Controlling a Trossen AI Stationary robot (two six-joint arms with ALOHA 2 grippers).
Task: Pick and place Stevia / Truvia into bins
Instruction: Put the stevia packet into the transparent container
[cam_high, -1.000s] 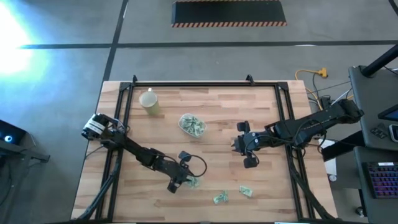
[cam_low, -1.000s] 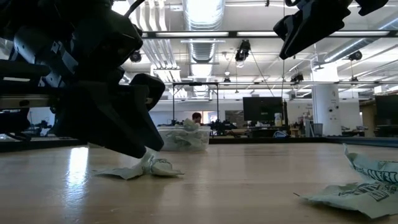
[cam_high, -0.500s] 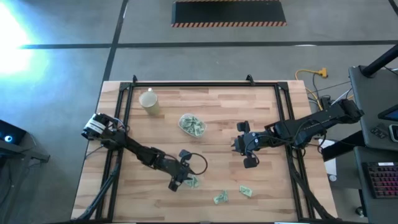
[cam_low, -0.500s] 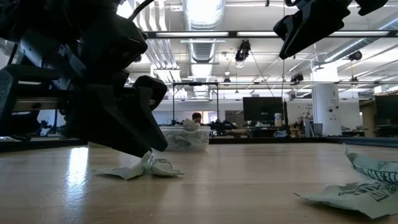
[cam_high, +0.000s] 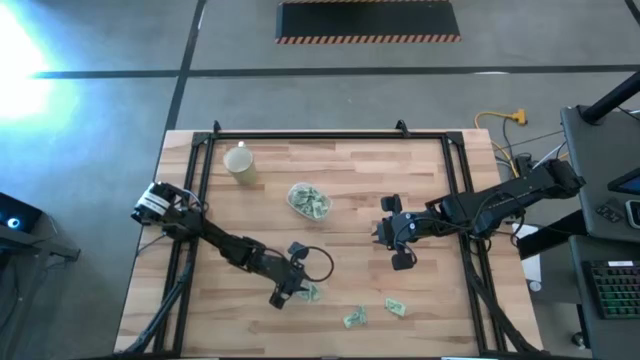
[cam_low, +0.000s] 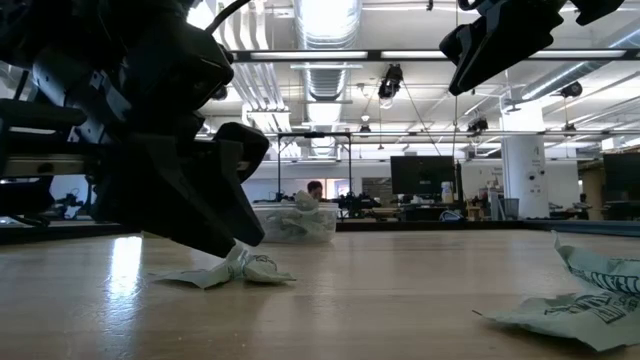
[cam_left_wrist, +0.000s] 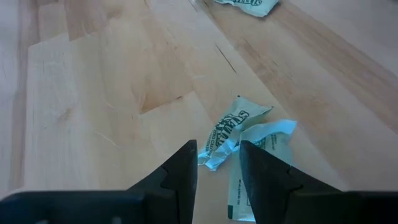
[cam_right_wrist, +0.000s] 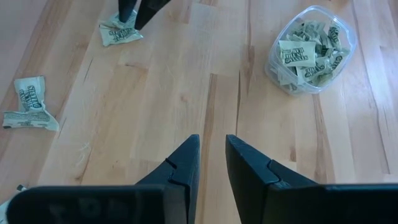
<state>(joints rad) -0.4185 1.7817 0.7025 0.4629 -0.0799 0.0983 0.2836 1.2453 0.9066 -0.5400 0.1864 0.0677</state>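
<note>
Two crumpled pale green-and-white Stevia sachets (cam_left_wrist: 245, 134) lie overlapping on the wooden table, left of centre near the front (cam_high: 311, 292). My left gripper (cam_left_wrist: 217, 149) slants down at them, open, with a raised fold of the nearer sachet between its fingertips. In the low view that fold (cam_low: 240, 258) peaks right at the fingertip. The clear bin (cam_high: 309, 200), holding several sachets, stands at mid-table. My right gripper (cam_high: 401, 262) hovers high at the right, narrowly open (cam_right_wrist: 211, 140) with nothing in it. My left gripper stands with one fingertip on either side of the sachet's crumpled near edge (cam_left_wrist: 211, 160), coming slanting from above. The sachet lies on the table. I cannot tell whether the fingers (cam_left_wrist: 186, 163) touch the paper.
Two more sachets (cam_high: 354, 319) (cam_high: 396, 307) lie near the front edge, one of them close to the low camera (cam_low: 580, 300). A pale yellow cup (cam_high: 240, 162) stands at the far left. A black frame (cam_high: 300, 136) borders the table's far and side edges.
</note>
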